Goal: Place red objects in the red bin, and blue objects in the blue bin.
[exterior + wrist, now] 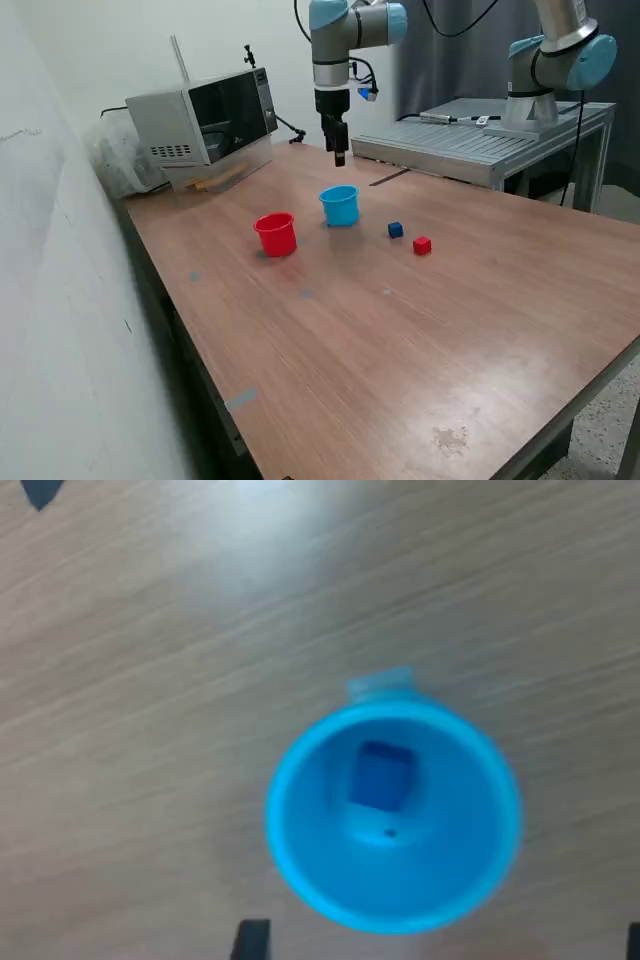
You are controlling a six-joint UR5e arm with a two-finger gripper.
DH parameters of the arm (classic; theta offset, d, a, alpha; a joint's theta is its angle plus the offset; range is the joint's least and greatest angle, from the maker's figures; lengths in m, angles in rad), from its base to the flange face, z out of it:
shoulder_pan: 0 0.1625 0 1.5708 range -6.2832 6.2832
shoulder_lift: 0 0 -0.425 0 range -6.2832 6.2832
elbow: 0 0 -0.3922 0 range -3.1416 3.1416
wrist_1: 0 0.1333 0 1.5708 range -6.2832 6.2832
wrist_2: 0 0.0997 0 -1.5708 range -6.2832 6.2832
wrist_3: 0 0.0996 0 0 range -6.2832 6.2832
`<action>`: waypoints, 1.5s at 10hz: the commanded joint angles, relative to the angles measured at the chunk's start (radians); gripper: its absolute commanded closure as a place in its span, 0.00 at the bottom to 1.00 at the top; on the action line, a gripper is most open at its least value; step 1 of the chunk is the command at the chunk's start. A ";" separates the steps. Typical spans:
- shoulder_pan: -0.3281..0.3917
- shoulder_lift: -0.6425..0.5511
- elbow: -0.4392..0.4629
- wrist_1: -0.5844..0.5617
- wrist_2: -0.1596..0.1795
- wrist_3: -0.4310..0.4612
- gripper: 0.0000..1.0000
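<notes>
The light blue cup stands upright on the wooden table, and the red cup stands to the exterior view's left of it. My gripper hangs straight above the blue cup, clear of its rim. In the wrist view the blue cup holds one dark blue cube on its bottom. My fingertips show far apart at the frame edge with nothing between them. Another dark blue cube and a red cube lie on the table to the exterior view's right of the blue cup. No second red cube shows.
A microwave stands at the back on the exterior view's left. A grey metal platform carrying a second robot arm borders the table at the back right. A wall runs along the exterior view's left side.
</notes>
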 commanded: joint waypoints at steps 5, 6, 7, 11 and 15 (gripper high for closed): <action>0.252 -0.071 0.109 -0.020 0.010 0.059 0.00; 0.263 -0.010 0.112 -0.052 0.024 0.061 0.00; 0.277 0.016 0.119 -0.091 0.028 0.061 0.00; 0.344 0.131 0.096 -0.123 0.030 0.079 0.00; 0.385 0.173 0.070 -0.152 0.030 0.092 0.00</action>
